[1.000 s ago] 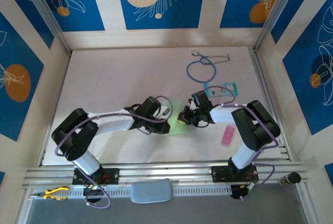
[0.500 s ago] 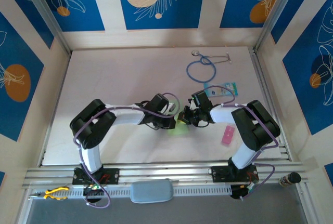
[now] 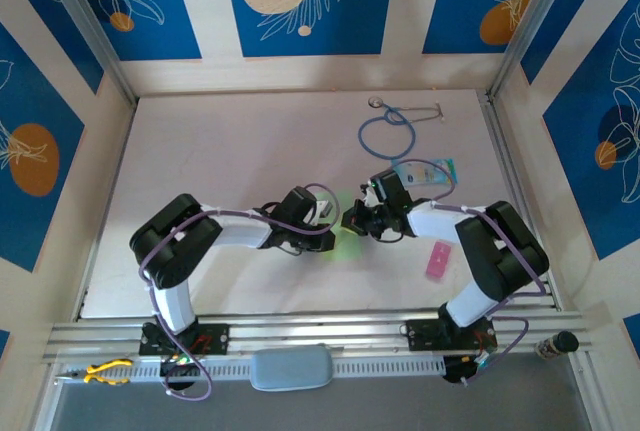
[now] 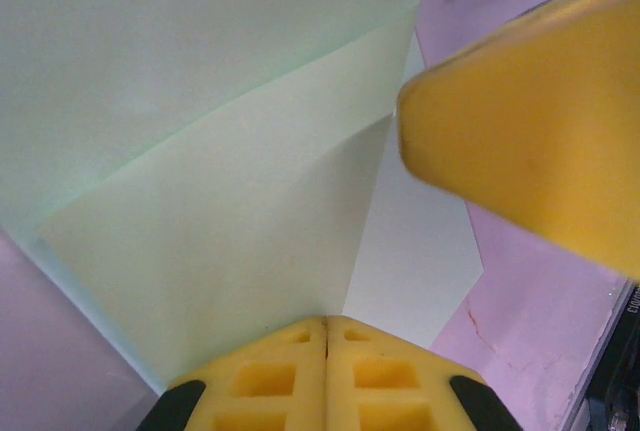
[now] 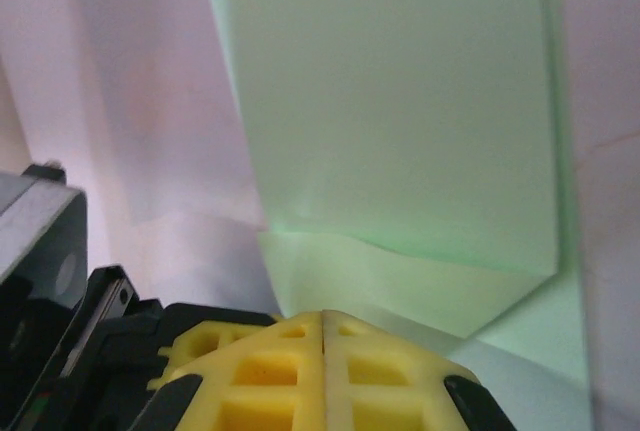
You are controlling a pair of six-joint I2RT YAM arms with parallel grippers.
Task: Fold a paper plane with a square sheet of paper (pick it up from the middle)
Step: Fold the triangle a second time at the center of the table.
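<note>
The square sheet of paper (image 3: 344, 242) is light green, creased into layers, and lies flat on the table between my two grippers. In the left wrist view the folded paper (image 4: 200, 201) spreads out ahead of my left gripper (image 4: 326, 323), whose yellow fingers are shut with the tips resting on it. A yellow finger (image 4: 530, 141) of the right gripper comes in from the upper right. My right gripper (image 5: 322, 317) is also shut, its tips down at the near edge of the paper (image 5: 400, 131). From above, the left gripper (image 3: 333, 223) and right gripper (image 3: 351, 221) nearly meet over the sheet.
A blue stethoscope (image 3: 388, 131) lies at the back of the table. A teal-and-white card (image 3: 425, 172) sits behind the right arm. A small pink strip (image 3: 438, 260) is to the right. Yellow pliers (image 3: 105, 372) rest on the front rail.
The left arm has swung its elbow right and carried its gripper right, onto the paper. The right gripper has risen slightly. Less of the sheet shows from above.
</note>
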